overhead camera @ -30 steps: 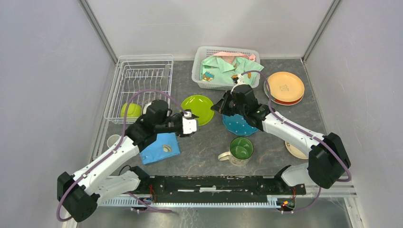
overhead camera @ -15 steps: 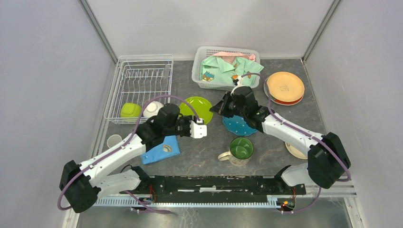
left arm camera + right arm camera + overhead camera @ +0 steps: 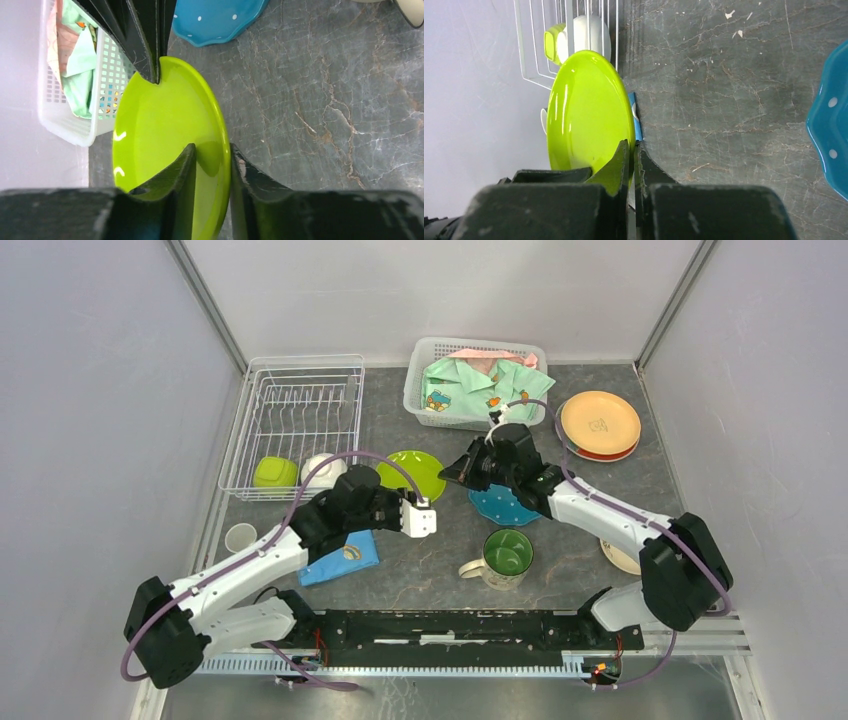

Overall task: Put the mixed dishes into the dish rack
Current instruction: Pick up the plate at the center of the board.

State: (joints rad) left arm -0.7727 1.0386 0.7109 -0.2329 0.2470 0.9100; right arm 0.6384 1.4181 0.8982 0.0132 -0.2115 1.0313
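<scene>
You see the lime-green plate [image 3: 413, 466] at 4 o'clock from the dish rack [image 3: 305, 362], right claw [image 3: 632, 147] clamped on its 3 o'clock rim, left claw [image 3: 212, 149] astride the 6 o'clock rim, pressing or not you cannot tell

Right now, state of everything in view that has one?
right gripper: shut on rim of lime-green plate.
left gripper: jaws astride the near rim, grip unclear.
lime-green plate: tilted, held by rim.
dish rack: green cup and white bowl inside, near end.
blue dotted plate: flat on table.
mug: upright, empty.
orange plate: stacked on red plate.
small cup: upright on table.
blue cloth: folded.
basket: holds clothing.
</scene>
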